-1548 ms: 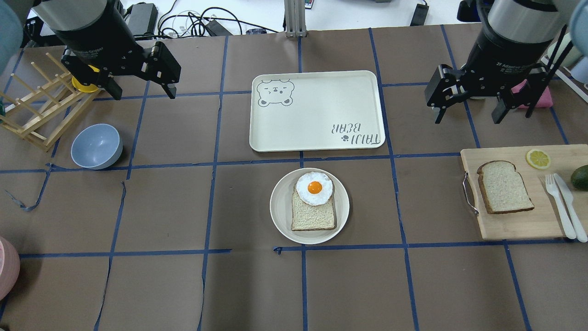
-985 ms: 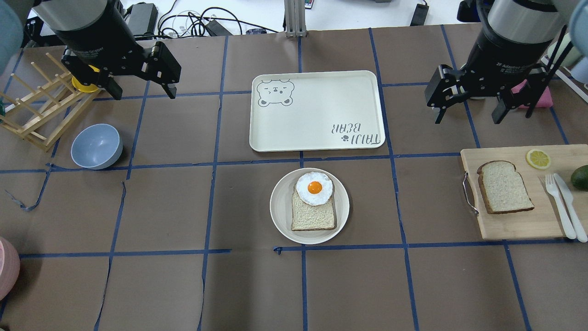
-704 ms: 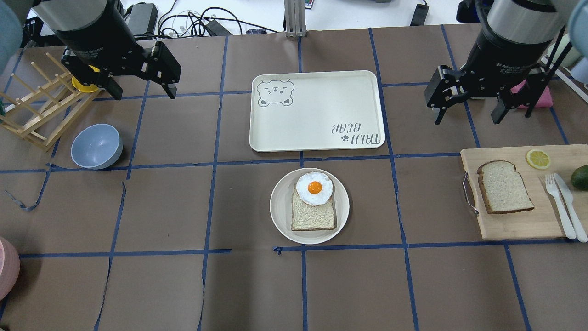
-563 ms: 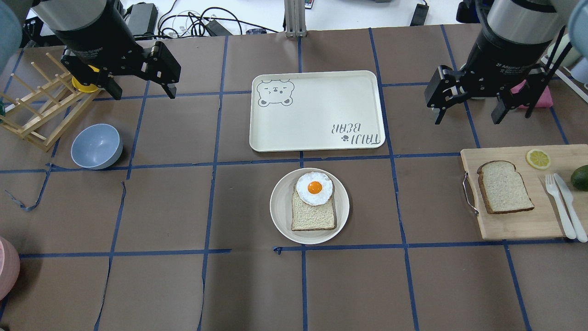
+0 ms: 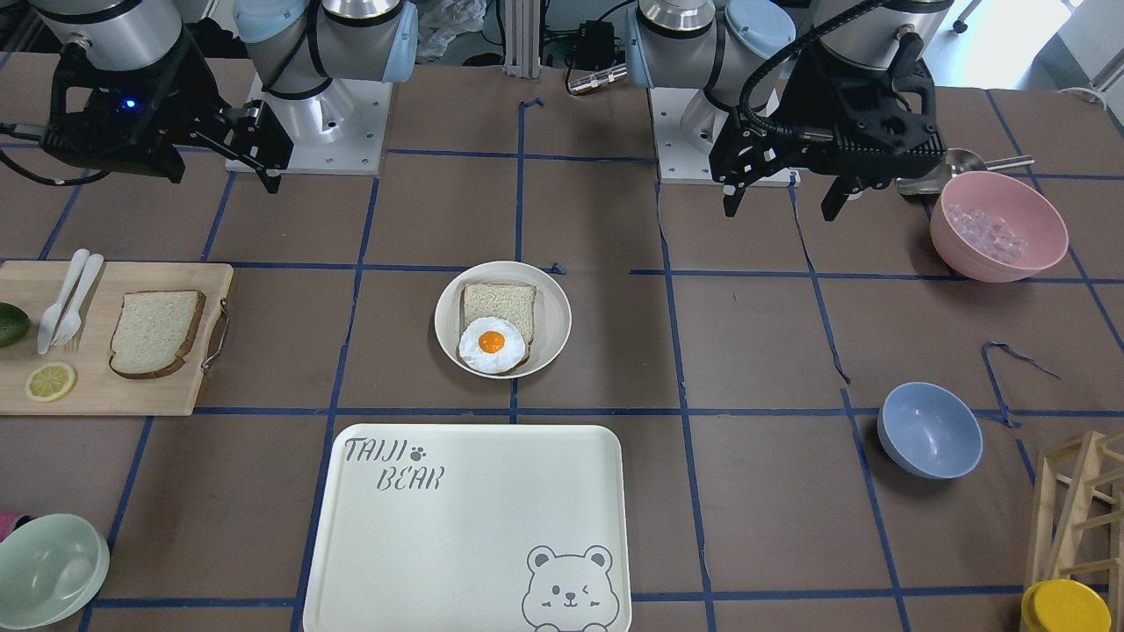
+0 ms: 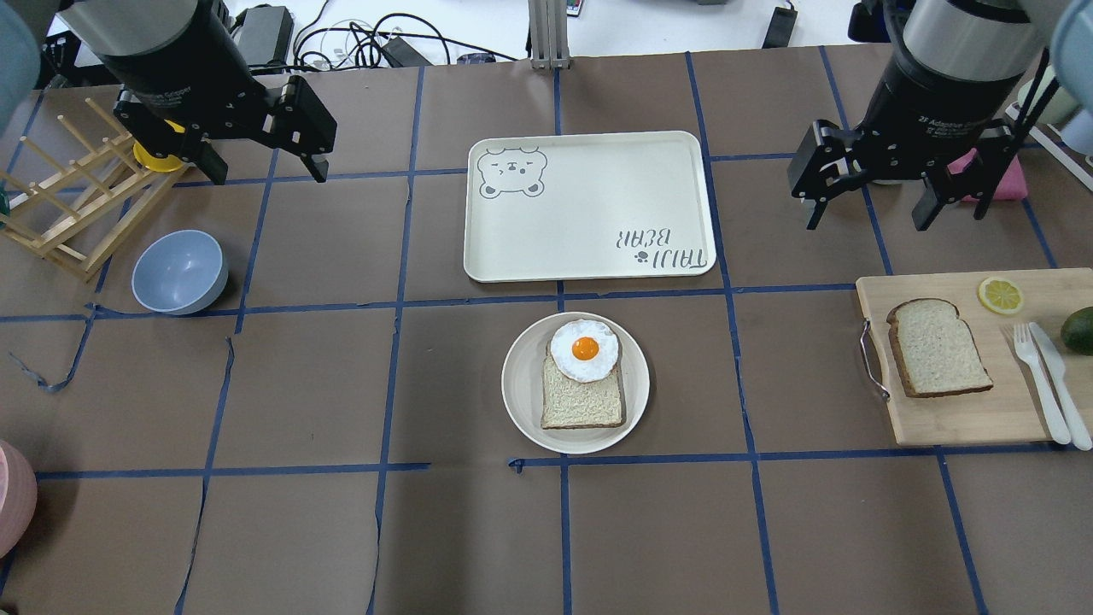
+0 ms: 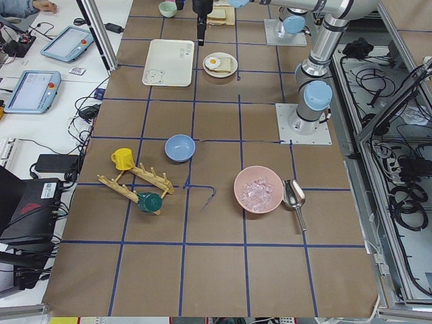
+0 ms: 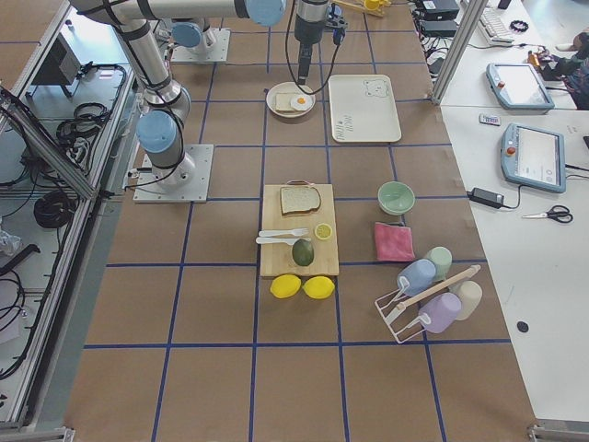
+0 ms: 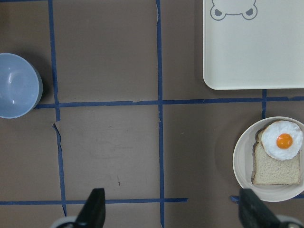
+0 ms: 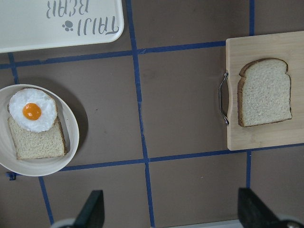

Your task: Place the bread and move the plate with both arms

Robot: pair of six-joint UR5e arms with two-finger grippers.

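Observation:
The bread (image 6: 938, 348), a dark-crusted slice with a rounded top, lies flat on a wooden cutting board (image 6: 965, 418) at the right; it also shows in the front view (image 5: 156, 333) and the right wrist view (image 10: 264, 91). The round cream plate (image 6: 517, 384) sits mid-table and carries a smaller pale slice topped with a fried egg (image 6: 585, 349). My left gripper (image 6: 266, 171) hovers open at the far left, well away from the plate. My right gripper (image 6: 867, 222) hovers open, beyond the board, holding nothing.
A cream tray (image 6: 589, 205) with a bear drawing lies just beyond the plate. A lemon slice (image 6: 1000, 295), white fork and knife (image 6: 1046, 380) and an avocado share the board. A blue bowl (image 6: 179, 272) and wooden rack (image 6: 68, 205) stand left; a pink bowl (image 5: 998, 226) is near the robot's left.

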